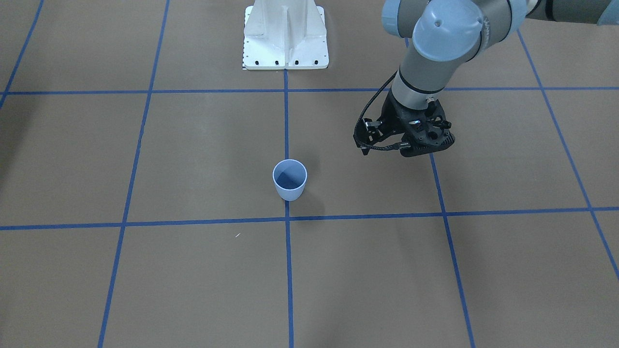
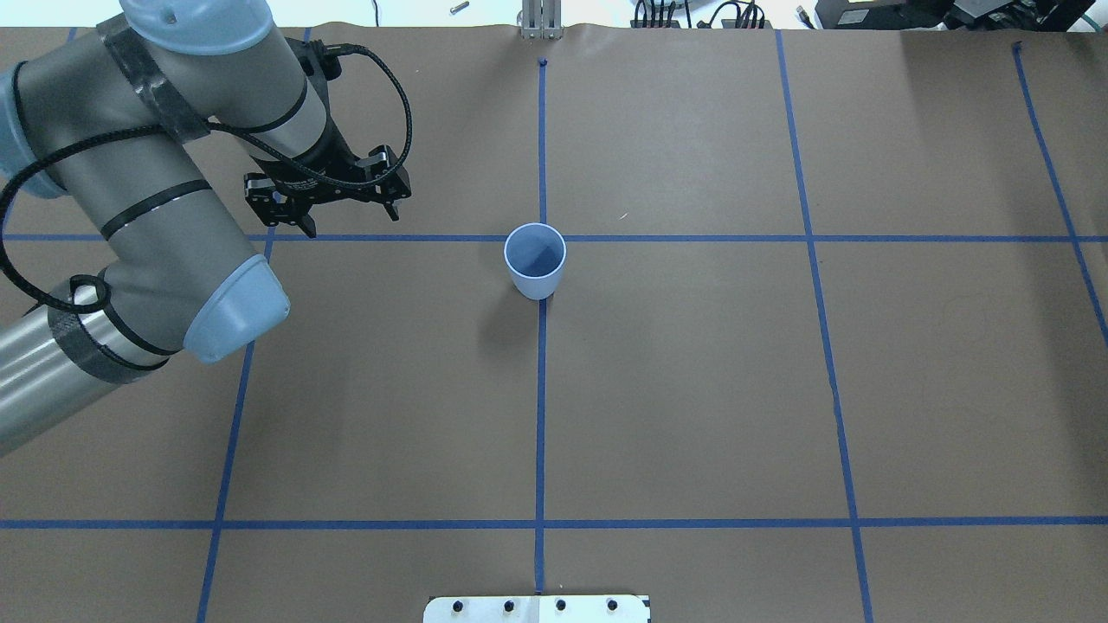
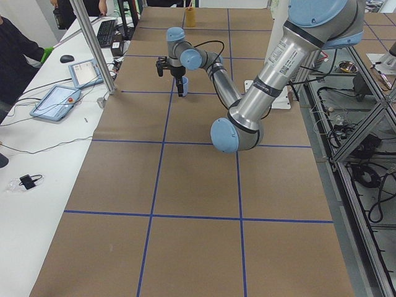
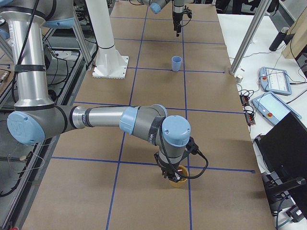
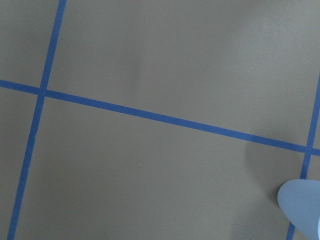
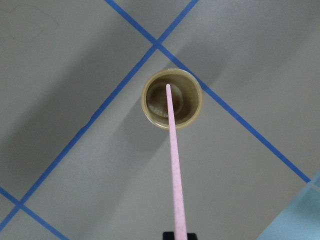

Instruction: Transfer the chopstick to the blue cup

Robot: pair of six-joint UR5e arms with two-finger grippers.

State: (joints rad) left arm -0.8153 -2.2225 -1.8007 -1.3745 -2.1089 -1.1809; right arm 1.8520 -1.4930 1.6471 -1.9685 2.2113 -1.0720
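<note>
The pale-pink chopstick point(image 6: 175, 165) runs from my right gripper point(image 6: 180, 235) down into a tan-yellow cup point(image 6: 147, 107), its far tip inside the cup. In the exterior right view the right gripper point(image 4: 171, 176) hangs just over that cup point(image 4: 182, 183), shut on the stick. The blue cup point(image 2: 536, 260) stands upright and empty on the centre tape line, far from the right gripper; it also shows in the front view point(image 1: 289, 180) and the exterior right view point(image 4: 177, 63). My left gripper point(image 2: 346, 216) hovers open and empty beside it; the cup's edge point(image 5: 302, 202) shows in the left wrist view.
The white robot base point(image 1: 285, 36) stands behind the blue cup. Blue tape lines grid the brown table. A metal post point(image 4: 244, 43) and a side desk with tablets point(image 4: 276, 79) border the table's far edge. The left arm's elbow point(image 2: 229, 311) hangs over the table's left half.
</note>
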